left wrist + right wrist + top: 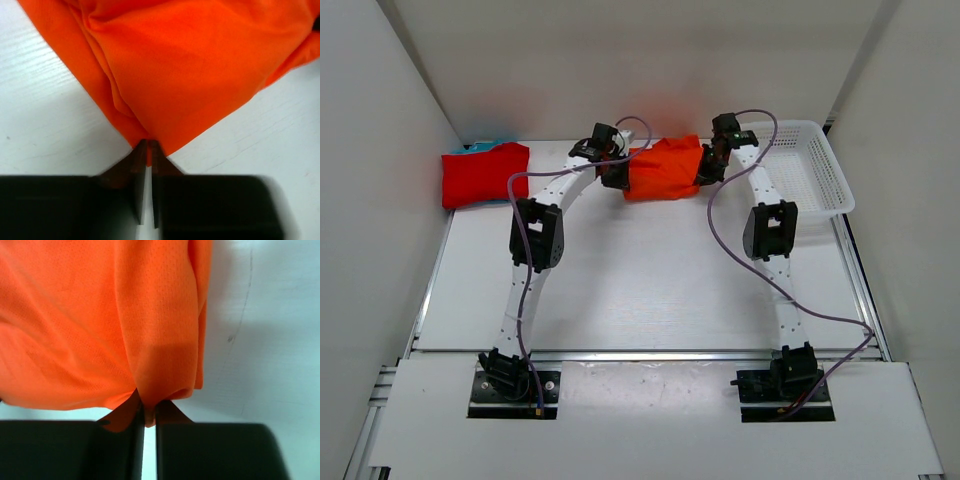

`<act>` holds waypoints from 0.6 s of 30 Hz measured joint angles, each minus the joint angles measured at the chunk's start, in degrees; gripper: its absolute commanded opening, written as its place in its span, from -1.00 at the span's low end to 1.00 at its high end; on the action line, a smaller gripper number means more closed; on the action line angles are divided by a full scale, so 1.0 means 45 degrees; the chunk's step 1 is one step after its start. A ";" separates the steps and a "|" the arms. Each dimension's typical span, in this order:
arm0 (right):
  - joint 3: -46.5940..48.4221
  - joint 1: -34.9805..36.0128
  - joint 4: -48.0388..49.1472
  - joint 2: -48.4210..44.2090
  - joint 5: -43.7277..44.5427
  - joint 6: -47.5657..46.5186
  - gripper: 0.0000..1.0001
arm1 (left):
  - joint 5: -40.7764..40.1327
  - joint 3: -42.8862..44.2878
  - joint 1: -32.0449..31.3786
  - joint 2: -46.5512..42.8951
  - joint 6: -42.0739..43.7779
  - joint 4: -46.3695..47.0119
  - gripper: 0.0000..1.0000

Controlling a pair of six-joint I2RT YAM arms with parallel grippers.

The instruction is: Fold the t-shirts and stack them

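An orange t-shirt [663, 168] lies folded at the back middle of the table. My left gripper [616, 178] is shut on its left edge; in the left wrist view the orange t-shirt [185, 65] has a corner pinched in that gripper [148, 150]. My right gripper [706, 168] is shut on its right edge, where the orange t-shirt [100, 315] bunches into that gripper [148, 407]. A folded red t-shirt [484, 175] lies at the back left on top of a teal-blue t-shirt [492, 144], of which only a strip shows.
A white mesh basket [811, 168] stands at the back right, close to the right arm. White walls enclose the table on the left, back and right. Purple cables loop off both arms.
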 measured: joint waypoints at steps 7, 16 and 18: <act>0.0622 0.0257 -0.1511 0.0024 -0.0010 -0.0559 -1.00 | -0.0491 -0.0534 0.0024 -0.0034 0.0631 -0.0214 -1.00; -0.0170 0.0923 -0.3667 -0.0364 -0.0306 -0.1729 -1.00 | -0.0486 -0.5882 0.0233 -0.3177 0.1787 -0.1064 -1.00; -0.1010 0.1195 -0.3866 -0.0840 -0.0316 -0.1841 -1.00 | -0.0486 -0.7232 0.0204 -0.4197 0.1957 -0.1190 -1.00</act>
